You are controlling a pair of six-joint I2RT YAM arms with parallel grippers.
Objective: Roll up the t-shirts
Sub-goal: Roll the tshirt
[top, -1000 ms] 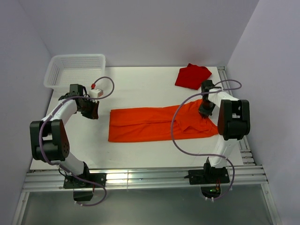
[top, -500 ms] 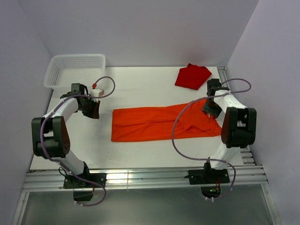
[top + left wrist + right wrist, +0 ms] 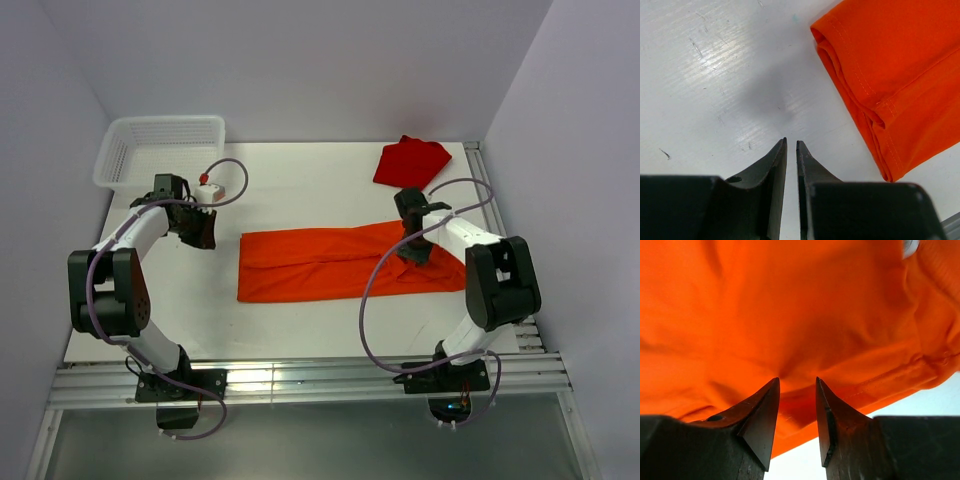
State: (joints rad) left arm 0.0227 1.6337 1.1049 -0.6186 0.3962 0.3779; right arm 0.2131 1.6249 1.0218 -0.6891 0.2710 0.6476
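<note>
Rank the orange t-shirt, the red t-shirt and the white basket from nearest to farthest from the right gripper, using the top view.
1. orange t-shirt: lies directly under the right gripper, at the shirt's right end.
2. red t-shirt: behind the gripper, toward the far right corner.
3. white basket: in the far left corner, clearly the farthest.

Soft matt orange cloth t-shirt (image 3: 900, 75), scuffed glossy white table (image 3: 715, 75), plastic basket (image 3: 160, 152)
</note>
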